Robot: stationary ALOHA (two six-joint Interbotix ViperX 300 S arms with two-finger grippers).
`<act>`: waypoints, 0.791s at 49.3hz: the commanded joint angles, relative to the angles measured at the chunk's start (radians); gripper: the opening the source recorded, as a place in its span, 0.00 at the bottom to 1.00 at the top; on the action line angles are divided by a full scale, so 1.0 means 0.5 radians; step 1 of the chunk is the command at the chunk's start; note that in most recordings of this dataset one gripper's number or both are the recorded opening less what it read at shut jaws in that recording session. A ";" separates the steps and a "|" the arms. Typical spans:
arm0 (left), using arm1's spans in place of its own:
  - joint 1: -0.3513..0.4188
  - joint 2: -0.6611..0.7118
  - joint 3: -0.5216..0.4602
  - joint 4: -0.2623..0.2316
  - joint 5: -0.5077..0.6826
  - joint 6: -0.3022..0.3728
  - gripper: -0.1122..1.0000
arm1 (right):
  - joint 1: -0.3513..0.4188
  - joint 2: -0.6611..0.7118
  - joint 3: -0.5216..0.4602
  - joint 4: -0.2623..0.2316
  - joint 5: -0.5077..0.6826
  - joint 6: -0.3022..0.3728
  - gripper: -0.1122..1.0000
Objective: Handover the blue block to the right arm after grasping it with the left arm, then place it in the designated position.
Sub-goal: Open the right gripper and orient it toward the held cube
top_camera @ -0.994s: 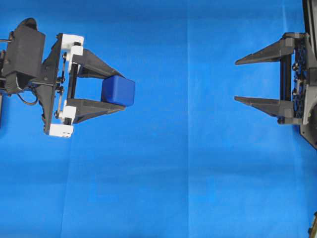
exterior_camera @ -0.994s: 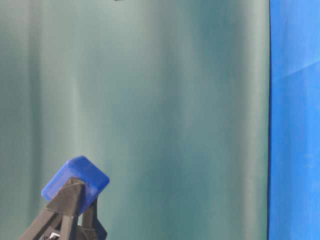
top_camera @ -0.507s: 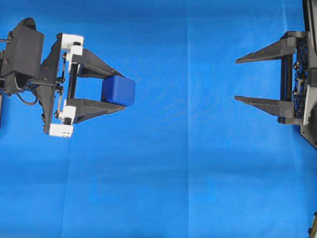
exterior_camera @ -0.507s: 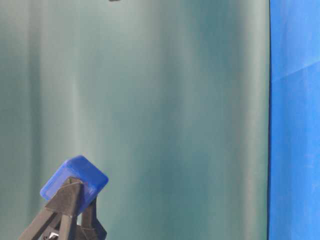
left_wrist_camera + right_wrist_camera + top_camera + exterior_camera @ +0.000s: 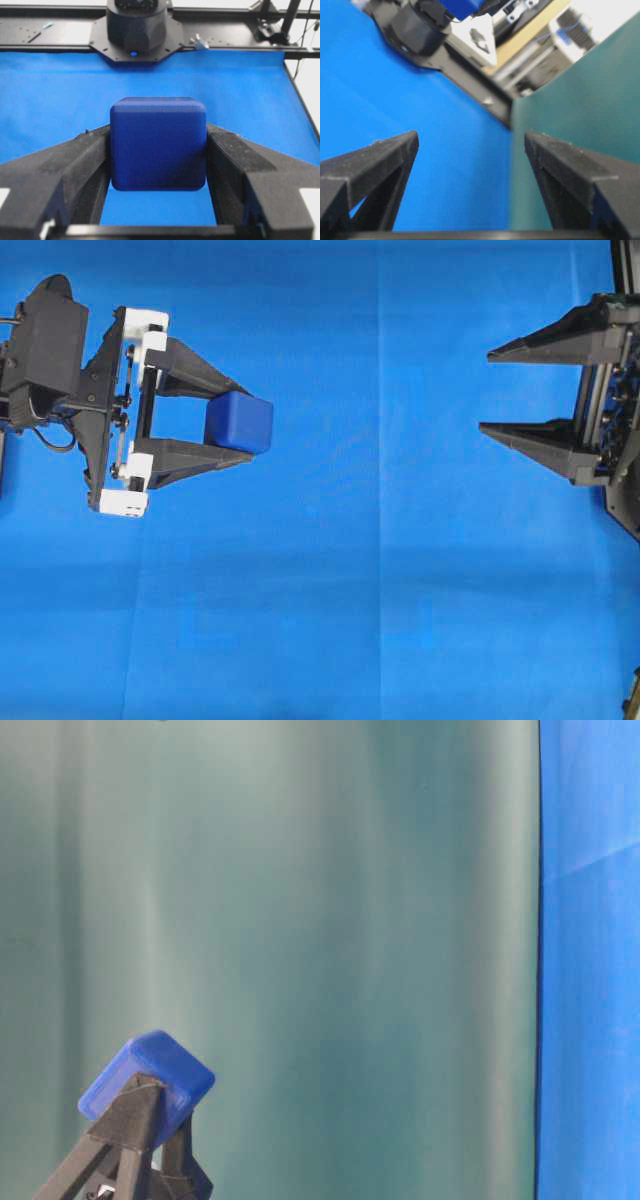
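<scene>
While my left pincer [image 5: 235, 426] grips the block [image 5: 240, 422] near its tips, above the cloth [image 5: 380, 590], my right pincer [image 5: 495, 390] stands wide open and well apart from it. I think the handover could fail if my right fingers close off-centre: little free surface remains, so the block may twist and fall.

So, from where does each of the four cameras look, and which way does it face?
Overhead: looks straight down on the bright blue cloth; left gripper holds the small dark-blue cube, right gripper open.
Table-level: low, sideways toward the green backdrop; cube and left fingertips.
Left wrist: along its fingers, cube between them.
Right wrist: tilted, along its open fingers.
Shared: the cube shows in all four views.
</scene>
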State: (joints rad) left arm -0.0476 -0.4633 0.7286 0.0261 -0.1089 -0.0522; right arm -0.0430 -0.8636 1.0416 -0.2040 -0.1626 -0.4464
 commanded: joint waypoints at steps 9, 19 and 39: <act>0.006 -0.015 -0.028 -0.003 -0.025 -0.003 0.54 | 0.000 0.006 -0.061 -0.181 0.000 -0.417 0.98; 0.006 -0.015 -0.028 -0.003 -0.037 -0.003 0.54 | 0.000 0.034 -0.058 -0.408 0.000 -0.703 0.98; 0.009 -0.015 -0.028 -0.006 -0.046 -0.003 0.54 | 0.000 0.049 -0.058 -0.451 -0.003 -0.736 0.98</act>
State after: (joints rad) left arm -0.0460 -0.4633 0.7286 0.0245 -0.1227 -0.0522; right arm -0.0430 -0.8406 1.0385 -0.4295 -0.1595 -0.8176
